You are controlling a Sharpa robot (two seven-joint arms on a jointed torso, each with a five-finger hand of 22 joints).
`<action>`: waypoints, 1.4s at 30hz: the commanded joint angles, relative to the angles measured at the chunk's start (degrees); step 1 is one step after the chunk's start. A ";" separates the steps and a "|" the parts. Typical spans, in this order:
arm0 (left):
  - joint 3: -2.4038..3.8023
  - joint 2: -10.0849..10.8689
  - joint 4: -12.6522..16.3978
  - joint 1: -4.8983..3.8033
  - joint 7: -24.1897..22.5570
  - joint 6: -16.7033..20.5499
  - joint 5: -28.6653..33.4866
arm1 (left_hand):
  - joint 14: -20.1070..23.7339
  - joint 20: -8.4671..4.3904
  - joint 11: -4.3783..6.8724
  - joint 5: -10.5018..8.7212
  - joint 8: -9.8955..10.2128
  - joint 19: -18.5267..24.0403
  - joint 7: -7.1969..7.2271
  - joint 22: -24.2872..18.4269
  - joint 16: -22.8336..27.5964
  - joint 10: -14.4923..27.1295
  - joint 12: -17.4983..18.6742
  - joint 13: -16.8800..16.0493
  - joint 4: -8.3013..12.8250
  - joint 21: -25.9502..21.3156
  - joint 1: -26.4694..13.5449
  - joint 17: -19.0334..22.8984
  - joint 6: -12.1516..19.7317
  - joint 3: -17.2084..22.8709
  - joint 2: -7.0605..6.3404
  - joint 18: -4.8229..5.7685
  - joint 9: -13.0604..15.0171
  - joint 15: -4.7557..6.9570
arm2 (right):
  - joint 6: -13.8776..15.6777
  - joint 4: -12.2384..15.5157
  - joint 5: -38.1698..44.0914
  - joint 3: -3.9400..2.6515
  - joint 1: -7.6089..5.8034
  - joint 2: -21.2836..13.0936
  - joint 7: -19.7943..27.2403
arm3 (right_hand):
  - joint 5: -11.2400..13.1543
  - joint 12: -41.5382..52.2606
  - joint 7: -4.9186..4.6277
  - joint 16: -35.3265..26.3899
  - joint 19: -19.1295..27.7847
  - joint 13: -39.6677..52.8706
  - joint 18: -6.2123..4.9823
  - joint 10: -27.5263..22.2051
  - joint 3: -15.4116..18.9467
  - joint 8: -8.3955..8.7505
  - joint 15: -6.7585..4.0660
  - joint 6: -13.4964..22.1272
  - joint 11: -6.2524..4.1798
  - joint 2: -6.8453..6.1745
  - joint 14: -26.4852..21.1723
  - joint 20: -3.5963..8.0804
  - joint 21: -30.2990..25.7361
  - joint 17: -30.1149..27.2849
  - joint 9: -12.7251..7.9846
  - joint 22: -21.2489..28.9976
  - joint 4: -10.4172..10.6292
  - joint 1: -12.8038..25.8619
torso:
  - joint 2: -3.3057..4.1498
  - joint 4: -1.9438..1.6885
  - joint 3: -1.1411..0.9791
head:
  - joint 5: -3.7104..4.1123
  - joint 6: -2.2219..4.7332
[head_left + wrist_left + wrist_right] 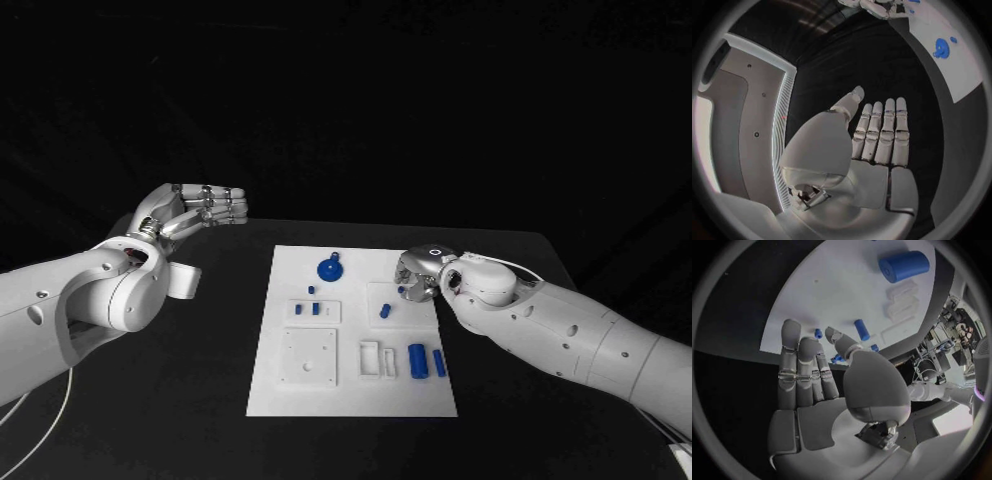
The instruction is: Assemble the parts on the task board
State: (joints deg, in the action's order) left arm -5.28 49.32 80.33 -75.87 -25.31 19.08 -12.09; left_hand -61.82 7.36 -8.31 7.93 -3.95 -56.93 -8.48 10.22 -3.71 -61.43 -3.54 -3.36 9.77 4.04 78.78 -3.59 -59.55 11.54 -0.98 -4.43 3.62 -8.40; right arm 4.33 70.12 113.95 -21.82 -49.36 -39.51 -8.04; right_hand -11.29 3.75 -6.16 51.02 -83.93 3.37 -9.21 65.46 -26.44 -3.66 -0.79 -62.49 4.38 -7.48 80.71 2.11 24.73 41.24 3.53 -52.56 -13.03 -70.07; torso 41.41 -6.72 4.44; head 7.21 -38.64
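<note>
The white task board [353, 395] lies mid-table. On it are a round blue part with a knob [332, 268], small blue pegs [307, 309], a short blue peg [387, 311] and two blue cylinders [427, 361]. My right hand [421, 272] hovers over the board's far right part, fingers curled and holding nothing [817, 375]; beyond its fingertips lie the short peg [861, 330] and a large blue cylinder [904, 266]. My left hand [195, 212] is raised left of the board, flat, fingers extended, with nothing in it [879, 135]. The round part [942, 47] lies far from it.
Raised white blocks [378, 358] and a square white plate [309, 357] sit on the board's near half. Black table [216, 380] surrounds the board. My left forearm [87, 300] lies over the table's left side, my right forearm [577, 340] over its right.
</note>
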 commanded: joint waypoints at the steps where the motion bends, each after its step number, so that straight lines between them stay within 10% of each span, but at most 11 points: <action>1: 0.04 -0.03 0.22 -0.02 -1.03 0.00 0.80 | 0.27 -0.06 -0.09 0.34 0.09 -0.52 0.06 -0.08 0.27 0.12 0.02 0.07 0.05 0.20 -0.09 0.05 0.16 -0.23 0.46 -0.24 -0.04 0.09 | 0.35 -0.36 1.21 0.01 0.13 0.28 -0.32 | 0.92 -0.21 0.02 0.38 -2.24 -0.03 0.13 0.48 -2.33 0.11 0.10 -0.35 0.10 -0.03 0.18 -0.12 0.36 -0.07 0.08 0.16 0.33 0.79 | 0.02 0.02 -0.01 | 0.17 -0.07; 26: 0.04 -0.03 0.21 -0.02 -0.72 -0.74 0.83 | 0.31 -0.06 -0.08 0.41 0.04 -0.69 0.10 -0.54 0.26 0.13 0.01 0.07 0.06 0.25 -0.15 0.05 0.04 -0.11 0.64 -0.31 -0.03 0.09 | 1.19 -3.49 -0.03 0.12 1.34 2.35 1.01 | 3.25 -0.31 0.30 0.47 -2.15 0.04 0.52 5.10 -7.77 0.00 -0.44 -4.42 -0.86 1.09 0.20 0.33 0.90 -0.07 0.19 0.36 2.22 0.41 | 0.03 0.02 0.09 | 0.52 -0.71; 42: -0.01 0.02 -0.39 -0.04 -0.36 -0.96 0.85 | 0.26 -0.05 -0.06 0.32 0.08 -0.75 0.12 -0.86 0.26 0.11 0.01 0.07 0.05 0.26 -0.24 0.04 0.04 -0.15 0.59 -0.31 -0.04 0.10 | 5.84 -4.12 1.60 0.12 1.63 2.74 0.09 | 7.55 -0.29 1.22 0.21 -1.29 0.17 1.43 10.32 -10.03 -0.02 -1.72 -8.84 -2.37 3.10 -0.10 1.69 1.68 0.48 0.66 -1.61 -0.20 -1.97 | 0.05 -0.01 0.10 | 0.11 -0.64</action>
State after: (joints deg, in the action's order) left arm -5.32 49.34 79.93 -75.87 -25.26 18.85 -11.60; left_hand -61.83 7.36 -8.31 8.16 -3.95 -57.33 -8.48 9.42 -3.72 -61.43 -3.54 -3.36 9.77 4.04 78.59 -3.60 -59.55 11.54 -0.79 -4.44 3.63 -8.40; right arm 9.49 66.09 114.34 -21.84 -47.99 -36.85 -7.98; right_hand -3.99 3.24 -4.98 51.23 -83.93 3.44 -7.08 75.18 -36.23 -3.31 -2.08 -71.04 2.42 -4.67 80.57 3.39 26.07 41.70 4.17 -54.25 -13.23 -71.52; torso 41.45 -6.73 4.52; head 7.40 -39.29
